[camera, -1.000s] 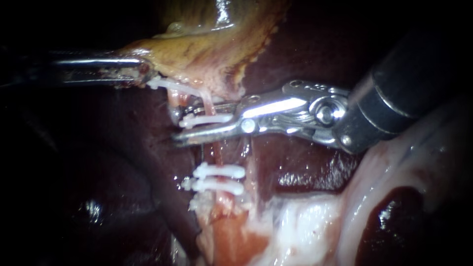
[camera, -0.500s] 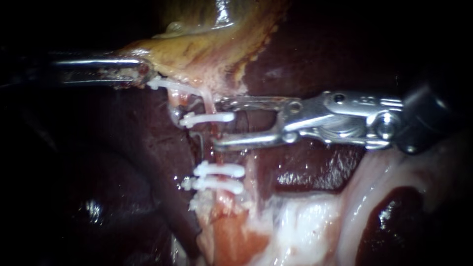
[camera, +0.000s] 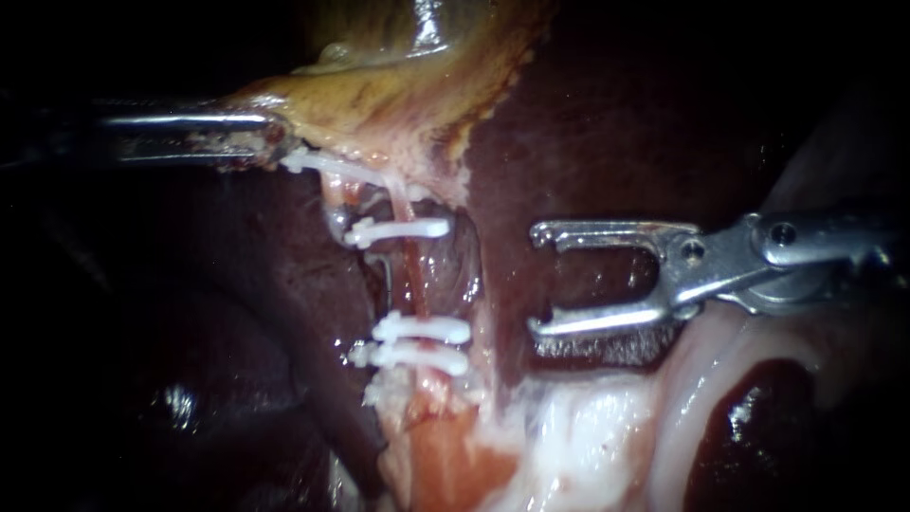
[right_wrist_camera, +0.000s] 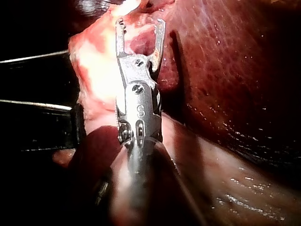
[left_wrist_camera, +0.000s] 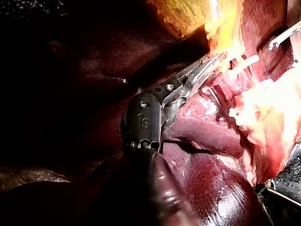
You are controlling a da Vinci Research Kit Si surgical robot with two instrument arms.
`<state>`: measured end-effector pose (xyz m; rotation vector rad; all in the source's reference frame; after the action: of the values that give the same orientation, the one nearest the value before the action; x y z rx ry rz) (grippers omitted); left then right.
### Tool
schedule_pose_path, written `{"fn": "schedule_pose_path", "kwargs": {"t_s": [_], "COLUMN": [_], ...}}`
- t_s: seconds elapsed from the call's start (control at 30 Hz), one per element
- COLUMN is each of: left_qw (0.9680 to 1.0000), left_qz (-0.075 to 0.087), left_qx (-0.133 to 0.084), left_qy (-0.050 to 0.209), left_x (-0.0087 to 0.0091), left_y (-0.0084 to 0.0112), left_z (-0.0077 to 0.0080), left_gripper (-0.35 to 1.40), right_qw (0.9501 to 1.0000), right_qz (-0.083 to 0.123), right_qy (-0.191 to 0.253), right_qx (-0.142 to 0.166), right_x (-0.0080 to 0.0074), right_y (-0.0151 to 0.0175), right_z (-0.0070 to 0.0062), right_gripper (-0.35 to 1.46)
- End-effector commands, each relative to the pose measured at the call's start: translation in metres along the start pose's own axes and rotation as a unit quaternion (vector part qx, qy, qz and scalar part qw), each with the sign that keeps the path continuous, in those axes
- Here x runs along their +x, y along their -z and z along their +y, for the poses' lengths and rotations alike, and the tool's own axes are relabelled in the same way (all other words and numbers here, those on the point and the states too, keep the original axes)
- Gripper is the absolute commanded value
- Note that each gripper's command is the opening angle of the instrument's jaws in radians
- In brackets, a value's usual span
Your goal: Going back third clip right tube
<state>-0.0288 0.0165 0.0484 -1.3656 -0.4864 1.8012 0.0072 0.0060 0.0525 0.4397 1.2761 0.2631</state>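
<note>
Two slender steel instruments were in view: the left instrument and the right instrument. Four small white plastic clips could be counted. Three sat on the single thin pink tube ahead of the right instrument's jaws: an upper clip, a middle clip and a lower clip. One further clip lay just beside the left instrument's jaws. There was one dark red liver and one yellow-brown gallbladder.

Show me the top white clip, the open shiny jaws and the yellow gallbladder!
top clip (camera: pixel 403 228), endoscope view, middle of its white bar.
right instrument (camera: pixel 536 281), endoscope view, midway between its open jaw tips.
gallbladder (camera: pixel 379 90), endoscope view, its yellow wall.
</note>
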Motion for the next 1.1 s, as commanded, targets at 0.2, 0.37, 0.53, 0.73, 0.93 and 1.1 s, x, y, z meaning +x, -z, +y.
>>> {"fn": "schedule_pose_path", "kwargs": {"t_s": [0.2, 0.37, 0.53, 0.73, 0.93, 1.1], "left_qw": [1.0, 1.0, 1.0, 1.0, 1.0, 0.9999], "left_qz": [0.0, 0.0, 0.0, 0.0, -0.005, -0.009], "left_qx": [0.0, -0.001, -0.001, -0.003, -0.009, -0.01], "left_qy": [0.0, 0.0, 0.0, -0.003, 0.001, 0.0], "left_x": [0.0, -0.0001, -0.0001, -0.0009, -0.0026, -0.0036], "left_y": [0.0, -0.0001, -0.0003, -0.0011, -0.0034, -0.005], "left_z": [0.0, 0.0, 0.0001, 0.0002, 0.0001, -0.0002], "left_gripper": [-0.35, -0.35, -0.35, -0.35, -0.35, -0.35], "right_qw": [0.9999, 0.9998, 0.9997, 0.9997, 0.9997, 0.9997], "right_qz": [0.0, 0.0, 0.0, -0.001, -0.001, -0.001], "right_qy": [0.014, 0.02, 0.022, 0.023, 0.023, 0.023], "right_qx": [0.003, 0.005, 0.006, 0.006, 0.006, 0.006], "right_x": [-0.0004, -0.0005, -0.0004, -0.0004, -0.0005, -0.0005], "right_y": [0.0012, 0.002, 0.0021, 0.0022, 0.0023, 0.0024], "right_z": [-0.0002, -0.0002, -0.0002, -0.0003, -0.0003, -0.0003], "right_gripper": [0.5, 0.5, 0.5, 0.5, 0.5, 0.5]}}
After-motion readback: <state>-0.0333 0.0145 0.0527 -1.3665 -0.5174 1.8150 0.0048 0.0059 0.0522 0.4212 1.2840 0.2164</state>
